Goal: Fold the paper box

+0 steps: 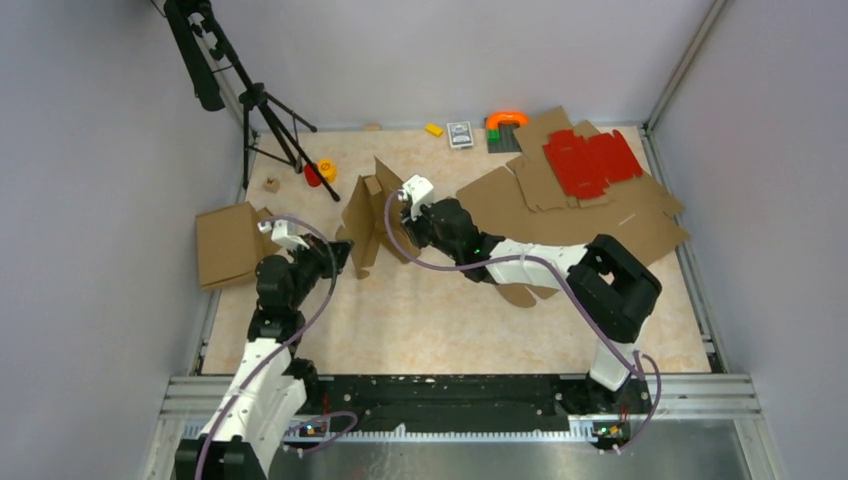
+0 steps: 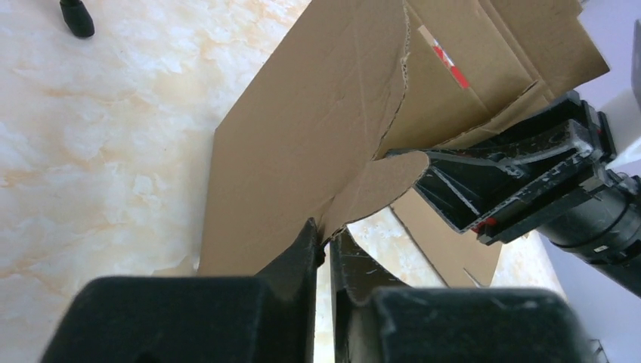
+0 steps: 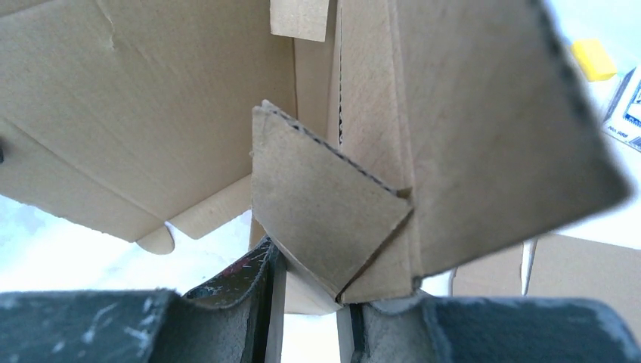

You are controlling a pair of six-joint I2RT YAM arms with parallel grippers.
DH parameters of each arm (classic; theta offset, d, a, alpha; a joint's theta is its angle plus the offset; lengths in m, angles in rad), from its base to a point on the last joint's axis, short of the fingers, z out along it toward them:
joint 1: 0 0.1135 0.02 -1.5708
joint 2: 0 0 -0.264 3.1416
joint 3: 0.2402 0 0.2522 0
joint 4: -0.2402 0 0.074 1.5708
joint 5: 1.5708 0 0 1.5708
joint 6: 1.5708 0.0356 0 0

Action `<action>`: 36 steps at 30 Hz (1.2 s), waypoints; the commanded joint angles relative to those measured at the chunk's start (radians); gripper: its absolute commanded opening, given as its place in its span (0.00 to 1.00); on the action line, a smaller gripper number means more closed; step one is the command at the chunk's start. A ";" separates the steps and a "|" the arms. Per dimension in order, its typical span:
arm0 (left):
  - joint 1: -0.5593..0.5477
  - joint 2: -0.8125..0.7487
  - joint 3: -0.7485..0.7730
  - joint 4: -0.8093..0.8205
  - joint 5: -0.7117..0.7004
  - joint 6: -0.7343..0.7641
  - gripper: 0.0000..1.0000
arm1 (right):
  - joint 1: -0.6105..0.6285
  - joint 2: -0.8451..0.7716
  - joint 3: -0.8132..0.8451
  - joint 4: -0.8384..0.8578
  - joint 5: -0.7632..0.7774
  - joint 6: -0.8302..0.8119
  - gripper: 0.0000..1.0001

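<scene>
Paper box (image 1: 372,215), a large plain brown cardboard die-cut piece with creased panels and rounded tabs, stands partly raised on the pale marbled table (image 1: 430,330), just right of the near foot of the black tripod (image 1: 256,97). Several of its panels are upright, and one rounded tab juts out low in the left wrist view.

The left gripper (image 2: 325,242) sits on the arm-base side of the tripod. Its jaws are pressed almost together on the thin lower corner of one panel of the paper box. The right gripper (image 3: 311,283) reaches in from the right of the tripod, and its jaws clamp a folded triangular flap of the same box.

Well right of the tripod, a bright red die-cut sheet (image 1: 590,162) lies on flat brown cardboard sheets (image 1: 610,225). A folded-up brown cardboard box (image 1: 225,245) lies on the arm-base side of the tripod, near the table's left edge.
</scene>
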 commanded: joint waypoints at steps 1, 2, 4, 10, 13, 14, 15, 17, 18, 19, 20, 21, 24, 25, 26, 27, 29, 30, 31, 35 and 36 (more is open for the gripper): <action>-0.012 0.050 0.045 -0.103 0.004 0.034 0.16 | 0.030 -0.056 -0.030 -0.004 -0.014 0.075 0.16; -0.012 0.064 0.048 -0.101 0.004 0.053 0.22 | 0.030 -0.056 -0.035 0.000 -0.023 0.079 0.16; -0.012 0.107 0.058 -0.084 0.004 0.090 0.31 | 0.030 -0.055 -0.035 0.000 -0.038 0.080 0.16; -0.012 0.276 0.145 -0.087 0.004 0.182 0.38 | 0.030 -0.045 -0.030 -0.002 -0.056 0.081 0.14; -0.012 0.298 0.145 -0.061 -0.011 0.171 0.38 | 0.030 -0.044 -0.026 -0.004 -0.055 0.083 0.13; -0.014 0.299 0.139 -0.050 -0.011 0.158 0.35 | 0.030 -0.043 -0.027 -0.003 -0.050 0.085 0.11; -0.019 0.295 0.134 -0.043 -0.017 0.144 0.30 | 0.030 -0.042 -0.026 -0.004 -0.047 0.090 0.09; -0.044 0.282 0.120 -0.040 -0.049 0.101 0.19 | 0.031 -0.042 -0.025 -0.003 -0.028 0.104 0.06; -0.060 0.277 0.111 -0.028 -0.059 0.080 0.13 | 0.030 -0.039 -0.024 -0.001 -0.018 0.117 0.06; -0.082 0.274 0.108 -0.024 -0.076 0.054 0.08 | 0.030 -0.038 -0.025 0.000 -0.012 0.127 0.06; -0.106 0.278 0.111 -0.035 -0.099 0.025 0.05 | 0.031 -0.038 -0.028 0.009 -0.007 0.141 0.06; -0.127 0.286 0.115 -0.036 -0.109 -0.002 0.03 | 0.030 -0.038 -0.036 0.020 -0.005 0.150 0.05; -0.203 0.304 0.127 -0.015 -0.151 -0.062 0.01 | 0.033 -0.036 -0.044 0.037 -0.010 0.158 0.05; -0.226 0.302 0.130 -0.008 -0.171 -0.072 0.01 | 0.033 -0.034 -0.042 0.033 -0.010 0.155 0.05; -0.247 0.300 0.132 0.001 -0.187 -0.080 0.01 | 0.033 -0.034 -0.041 0.033 -0.010 0.154 0.05; -0.264 0.299 0.136 0.004 -0.197 -0.088 0.02 | 0.033 -0.034 -0.043 0.035 -0.009 0.153 0.05; -0.271 0.313 0.151 0.006 -0.185 -0.099 0.02 | 0.033 -0.038 -0.049 0.040 -0.017 0.148 0.08; -0.271 0.324 0.163 0.000 -0.180 -0.105 0.03 | 0.033 -0.043 -0.054 0.050 -0.020 0.145 0.11; -0.271 0.335 0.167 -0.002 -0.177 -0.109 0.04 | 0.033 -0.049 -0.062 0.058 -0.022 0.145 0.12; -0.271 0.379 0.143 0.043 -0.196 -0.145 0.07 | 0.033 -0.065 -0.080 0.073 -0.022 0.142 0.12; -0.271 0.392 0.135 0.072 -0.204 -0.171 0.08 | 0.033 -0.068 -0.083 0.077 -0.027 0.142 0.12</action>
